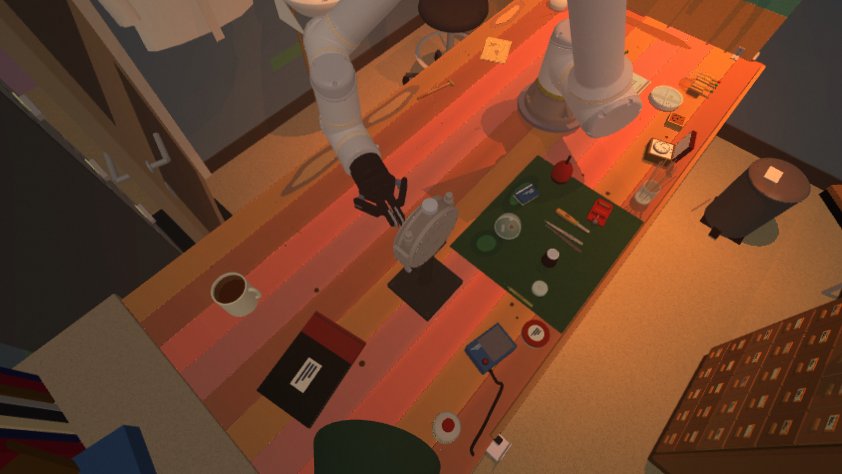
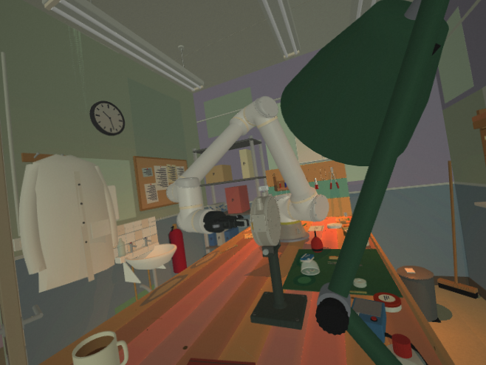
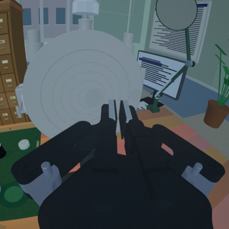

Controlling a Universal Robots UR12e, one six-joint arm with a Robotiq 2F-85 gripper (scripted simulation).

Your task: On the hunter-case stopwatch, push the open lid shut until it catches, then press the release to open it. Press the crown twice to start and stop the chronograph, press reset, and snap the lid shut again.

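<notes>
My gripper (image 1: pixel 396 219) (image 2: pixel 244 221) (image 3: pixel 119 110) is closed and holds nothing; it points level at the lid side of the hunter-case stopwatch (image 1: pixel 425 229) (image 2: pixel 264 220), its fingertips right at the lid's face. The lid (image 3: pixel 82 81), a pale disc with ringed grooves, lies shut over the case. The watch sits upright on a dark post with a square black base (image 1: pixel 425 287) (image 2: pixel 279 309) in the middle of the bench. The ribbed crown (image 3: pixel 85 7) stands on top, with a small pusher on each side (image 3: pixel 33 36) (image 3: pixel 128 38).
The green lamp arm and shade (image 2: pixel 365 129) rise at the near end of the bench. A green mat (image 1: pixel 548 241) with small tools lies beyond the stand. A coffee mug (image 1: pixel 234 292), a black box (image 1: pixel 309 368) and a blue device (image 1: pixel 491 347) sit nearer.
</notes>
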